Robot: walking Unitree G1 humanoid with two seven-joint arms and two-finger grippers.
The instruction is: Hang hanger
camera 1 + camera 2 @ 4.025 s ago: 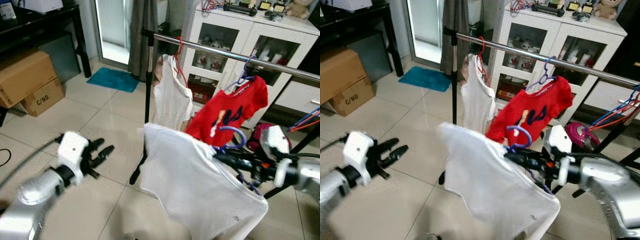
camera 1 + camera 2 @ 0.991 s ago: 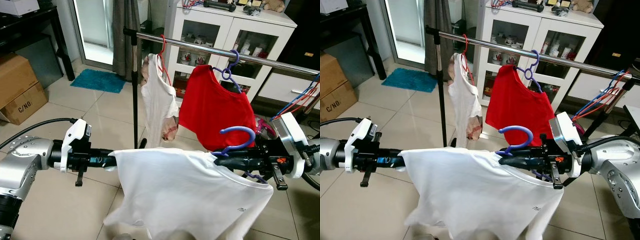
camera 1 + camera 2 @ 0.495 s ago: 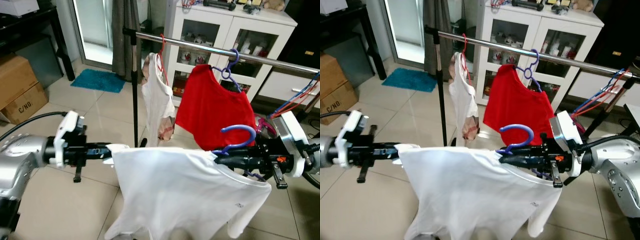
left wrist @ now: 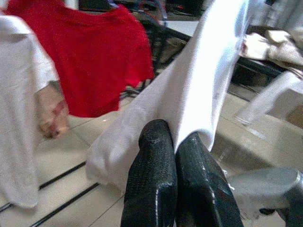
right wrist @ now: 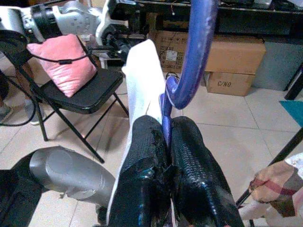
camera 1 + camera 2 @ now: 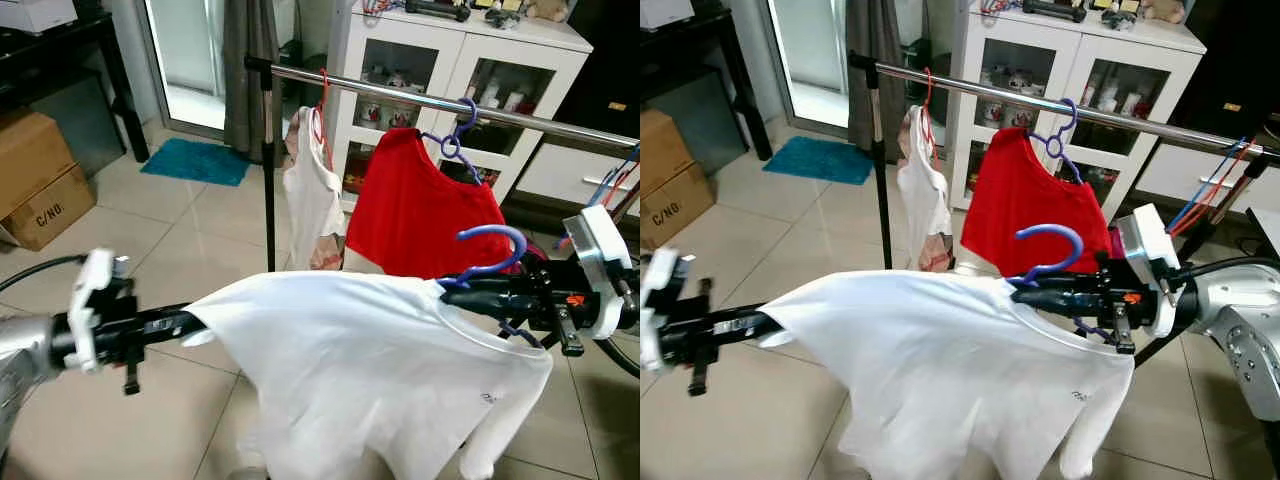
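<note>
A white T-shirt (image 6: pixel 350 360) hangs on a purple hanger, whose hook (image 6: pixel 495 240) stands up just below the steel rail (image 6: pixel 380 95). My right gripper (image 6: pixel 455 290) is shut on the hanger's neck (image 5: pixel 166 127), to the right of the shirt's collar. My left gripper (image 6: pixel 192 320) is shut on the shirt's left sleeve (image 4: pixel 189 94) and holds it stretched out sideways. On the rail hang a red shirt (image 6: pixel 430 210) on a purple hanger and a white garment (image 6: pixel 312 200) on a red hanger.
The rack's black upright (image 6: pixel 270 170) stands behind the shirt. A white glass-door cabinet (image 6: pixel 505 60) is behind the rail. Cardboard boxes (image 6: pixel 40 170) and a black table (image 6: pixel 60 50) are at far left, with a teal mat (image 6: pixel 195 160) on the tiled floor.
My left gripper, open and apart 4 s ago, now holds the sleeve and has drawn back to the left, spreading the shirt. The right gripper has raised the hanger a little.
</note>
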